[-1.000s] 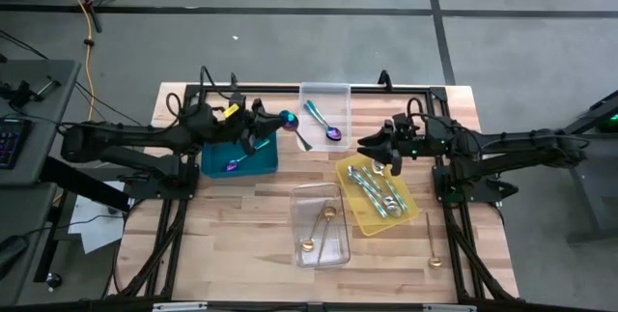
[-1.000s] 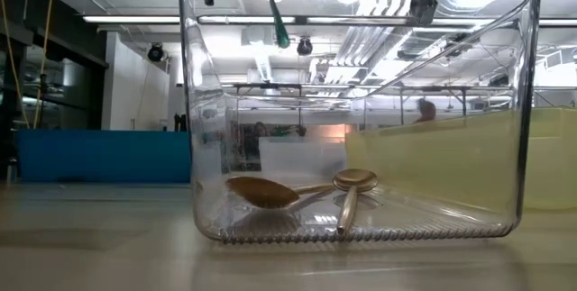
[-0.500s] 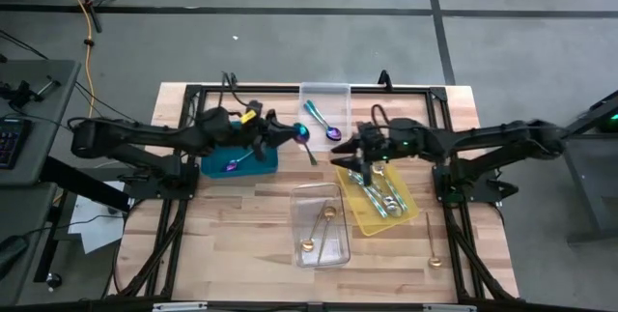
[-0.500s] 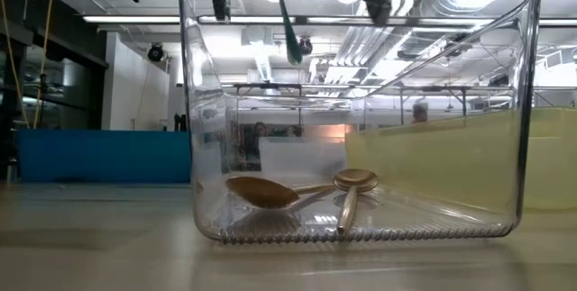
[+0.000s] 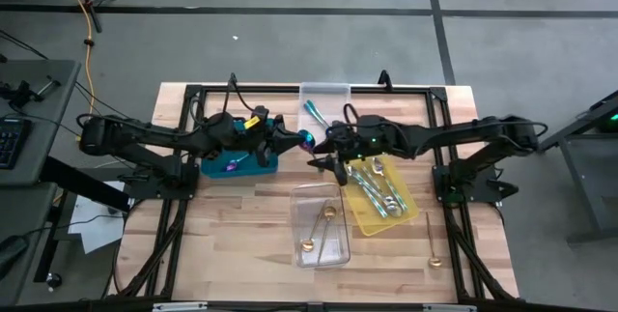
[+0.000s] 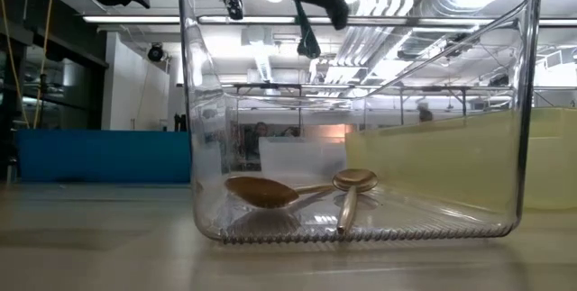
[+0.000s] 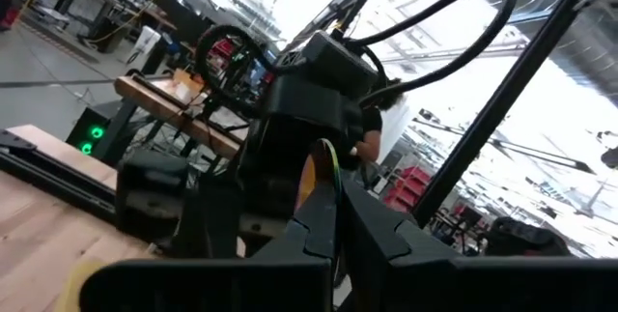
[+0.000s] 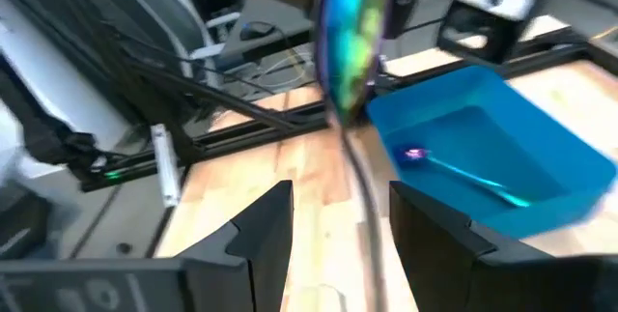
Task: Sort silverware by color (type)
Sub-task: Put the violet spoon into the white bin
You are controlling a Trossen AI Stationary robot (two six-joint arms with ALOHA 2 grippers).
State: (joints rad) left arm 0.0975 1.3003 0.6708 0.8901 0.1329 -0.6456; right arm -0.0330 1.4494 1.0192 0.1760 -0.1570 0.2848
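An iridescent purple-blue spoon [image 5: 306, 140] hangs in the air over the table's middle, with my left gripper [image 5: 292, 141] shut on it. My right gripper [image 5: 319, 157] is open and faces it from the right. In the right wrist view its fingers [image 8: 261, 225] stand on either side of the spoon's thin handle [image 8: 365, 191], and I see no touch. Another iridescent spoon [image 5: 235, 164] lies in the teal tray [image 5: 214, 165]. Gold spoons [image 6: 270, 192] lie in the near clear tray [image 5: 319, 249]. My left gripper pinches the spoon at its bowl end [image 8: 359, 56] between its two shut fingers, coming roughly level from the table's left. The spoon is lifted clear. Its bowl is up at the fingers and its handle [image 6: 304, 34] hangs down below them.
A far clear tray [image 5: 340, 95] holds a teal-handled spoon [image 5: 317, 114]. The yellow tray [image 5: 359, 217] at centre right holds several silver pieces. One gold spoon [image 5: 432, 246] lies on the bare wood near the right front. The black frame rails [image 5: 174, 215] border the table.
My right gripper has travelled toward the table's left, rolling as it went, until its open fingers flank the hanging spoon's handle. My left gripper has carried the spoon a little toward the table's middle and slightly down, staying shut on it.
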